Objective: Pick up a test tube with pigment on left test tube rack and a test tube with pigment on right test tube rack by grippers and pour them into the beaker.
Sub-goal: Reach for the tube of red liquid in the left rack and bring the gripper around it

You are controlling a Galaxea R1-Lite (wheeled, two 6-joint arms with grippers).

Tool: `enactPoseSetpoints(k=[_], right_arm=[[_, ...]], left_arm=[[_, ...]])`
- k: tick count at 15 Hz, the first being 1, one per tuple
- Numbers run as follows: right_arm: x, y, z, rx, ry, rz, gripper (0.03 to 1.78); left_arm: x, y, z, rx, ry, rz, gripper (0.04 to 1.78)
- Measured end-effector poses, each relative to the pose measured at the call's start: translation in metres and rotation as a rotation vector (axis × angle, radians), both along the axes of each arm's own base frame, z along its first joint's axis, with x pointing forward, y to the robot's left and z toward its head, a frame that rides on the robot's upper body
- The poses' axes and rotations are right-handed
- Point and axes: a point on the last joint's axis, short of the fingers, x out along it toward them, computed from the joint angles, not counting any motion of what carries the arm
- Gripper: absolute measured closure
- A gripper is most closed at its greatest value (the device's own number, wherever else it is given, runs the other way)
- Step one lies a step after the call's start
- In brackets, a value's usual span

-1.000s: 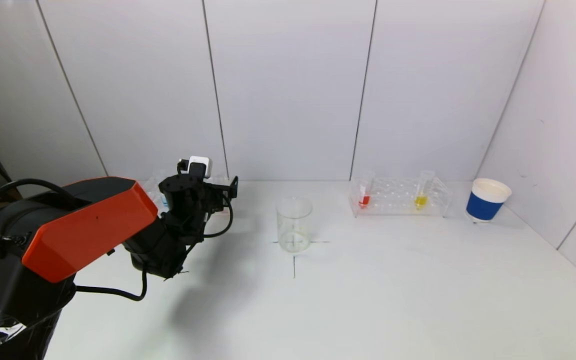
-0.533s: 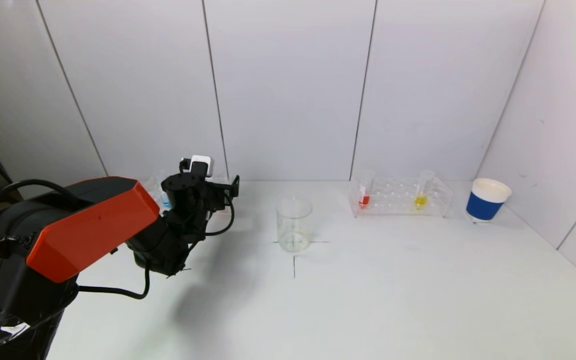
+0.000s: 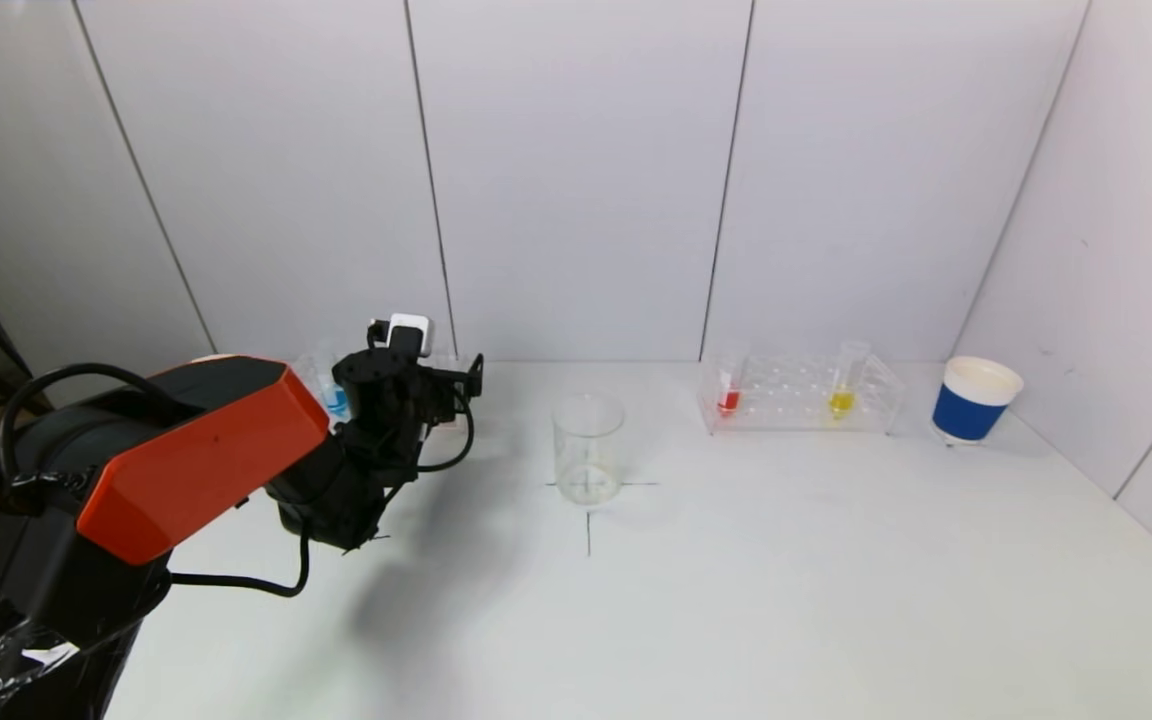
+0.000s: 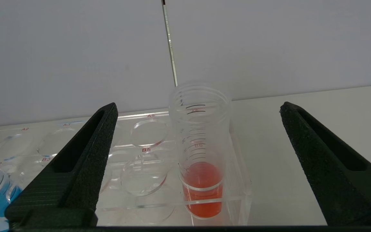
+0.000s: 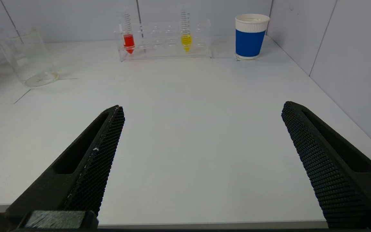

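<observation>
Head view hid the left rack behind the left arm, only a blue-liquid tube peeking out beside the wrist; left wrist view showed that clear rack close up, with an upright graduated test tube of red-orange liquid in its end hole and a blue tube at the picture's edge. Right wrist view alone showed the right gripper, which was out of the head view. White table with black cross marks under an empty glass beaker at centre; white panelled walls behind and on the right. Right rack stood by the back wall holding a red tube and a yellow tube, both upright, with a blue paper cup with white rim just beside it. Left gripper was spread wide, fingers either side of the red-orange tube, not touching it, holding nothing. Right gripper was also wide apart, holding nothing, hanging high over the near table edge, well apart from the right rack.
</observation>
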Motion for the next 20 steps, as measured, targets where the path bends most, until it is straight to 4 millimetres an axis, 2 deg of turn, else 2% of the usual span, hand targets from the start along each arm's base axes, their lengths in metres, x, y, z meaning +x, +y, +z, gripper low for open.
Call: enactPoseSetpoints(k=[6,15,18,20], right_arm=[[0.0,0.0,0.0,0.0,0.0,0.0,0.04],[0.0,0.0,0.0,0.0,0.0,0.0,0.04],[0.0,0.0,0.0,0.0,0.0,0.0,0.04],[0.0,0.0,0.0,0.0,0.0,0.0,0.04]], left_arm=[[0.001,-0.0005,-0.0055,0.004,0.011,0.001,0.06],[0.0036,0.0,-0.0036,0.001,0.004,0.009,0.07],[0.0044,-0.0001,-0.0055,0.004,0.011,0.009,0.27],[0.0052,0.0006,-0.0059,0.004,0.01,0.011,0.53]])
